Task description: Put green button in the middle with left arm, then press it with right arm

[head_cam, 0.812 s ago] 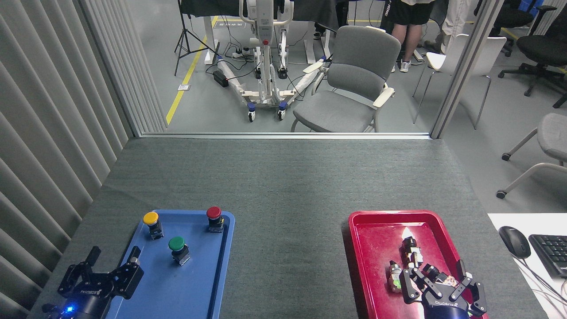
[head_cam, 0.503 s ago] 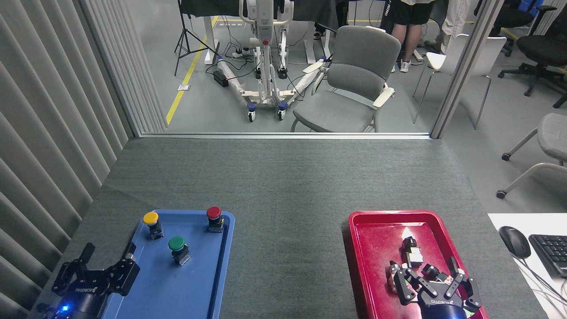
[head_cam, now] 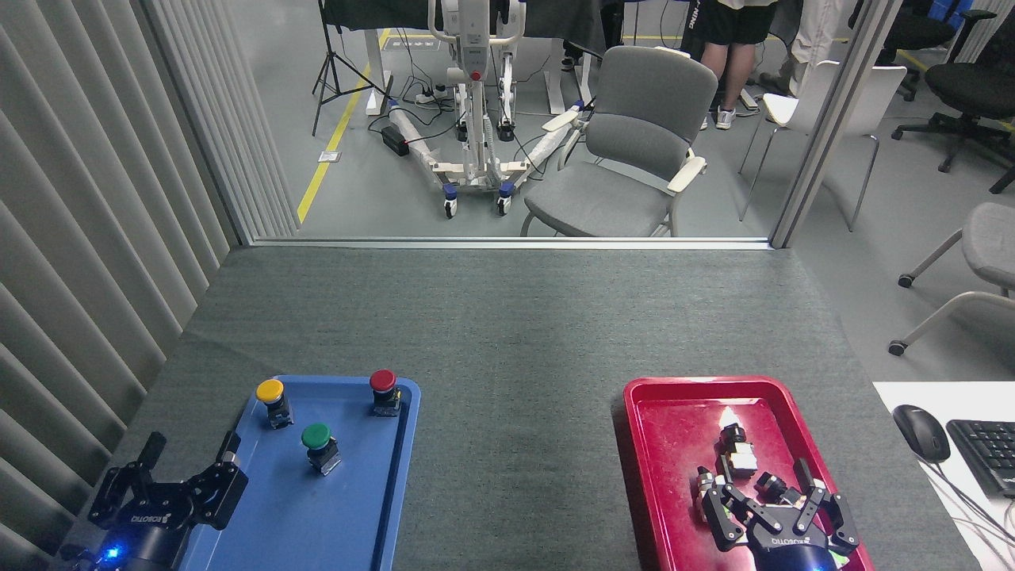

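The green button (head_cam: 317, 444) stands upright on the blue tray (head_cam: 349, 507) at the near left, between a yellow button (head_cam: 271, 399) and a red button (head_cam: 384, 389). My left gripper (head_cam: 189, 454), black with a blue light at its wrist, sits at the tray's near left corner, open and holding nothing, well short of the green button. My right gripper (head_cam: 767, 484) hovers open over the near end of the red tray (head_cam: 658, 444), its fingers spread with nothing between them. The middle (head_cam: 515, 396) is bare grey-green felt between the two trays.
Small switch parts (head_cam: 737, 452) lie in the red tray just beyond my right gripper. A mouse (head_cam: 921, 432) and keyboard (head_cam: 987, 452) sit on a white surface at the right. Slatted panels run along the left; a grey chair (head_cam: 634, 151) stands beyond the table's far edge.
Both grippers have stayed nearly in place. The left one rose slightly; the right one shifted slightly over the red tray. The buttons have not moved.
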You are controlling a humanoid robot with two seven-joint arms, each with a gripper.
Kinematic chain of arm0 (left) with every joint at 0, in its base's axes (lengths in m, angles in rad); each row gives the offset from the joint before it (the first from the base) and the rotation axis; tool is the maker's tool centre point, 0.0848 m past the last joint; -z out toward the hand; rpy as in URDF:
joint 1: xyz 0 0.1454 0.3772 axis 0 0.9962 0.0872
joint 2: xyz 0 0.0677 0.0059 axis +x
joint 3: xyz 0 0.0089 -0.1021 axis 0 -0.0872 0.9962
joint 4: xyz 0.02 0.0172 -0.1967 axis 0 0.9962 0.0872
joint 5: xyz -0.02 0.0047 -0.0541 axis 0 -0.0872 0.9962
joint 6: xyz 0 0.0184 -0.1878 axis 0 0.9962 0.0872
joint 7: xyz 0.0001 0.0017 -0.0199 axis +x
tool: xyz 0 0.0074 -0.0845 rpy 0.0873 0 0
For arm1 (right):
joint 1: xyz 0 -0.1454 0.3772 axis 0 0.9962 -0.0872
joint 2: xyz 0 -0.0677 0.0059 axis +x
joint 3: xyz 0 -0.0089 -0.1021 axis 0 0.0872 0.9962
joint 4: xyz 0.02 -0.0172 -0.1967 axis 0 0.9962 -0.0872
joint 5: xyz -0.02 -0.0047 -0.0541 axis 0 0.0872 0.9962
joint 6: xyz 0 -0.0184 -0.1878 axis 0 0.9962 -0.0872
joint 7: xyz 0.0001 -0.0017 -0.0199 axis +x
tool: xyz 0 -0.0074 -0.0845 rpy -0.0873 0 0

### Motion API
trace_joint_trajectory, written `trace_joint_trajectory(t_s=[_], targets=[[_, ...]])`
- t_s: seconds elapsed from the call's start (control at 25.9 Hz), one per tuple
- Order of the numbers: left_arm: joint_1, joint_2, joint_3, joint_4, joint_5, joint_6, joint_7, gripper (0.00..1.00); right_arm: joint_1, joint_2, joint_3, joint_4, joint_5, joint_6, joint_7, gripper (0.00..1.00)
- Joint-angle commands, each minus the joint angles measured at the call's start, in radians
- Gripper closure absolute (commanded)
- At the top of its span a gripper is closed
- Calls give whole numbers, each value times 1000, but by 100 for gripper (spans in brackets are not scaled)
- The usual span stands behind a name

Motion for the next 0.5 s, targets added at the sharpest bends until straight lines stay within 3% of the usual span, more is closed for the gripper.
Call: trace_joint_trajectory(t_s=[0.0,0.46], targets=[[1,0,-1,4,-3,0,1,0,-2,-4,0,0,-2,4,3,0],[10,11,-7,1,-17,-3,24,1,-3,-9,3,-11,-30,-40,3,0]])
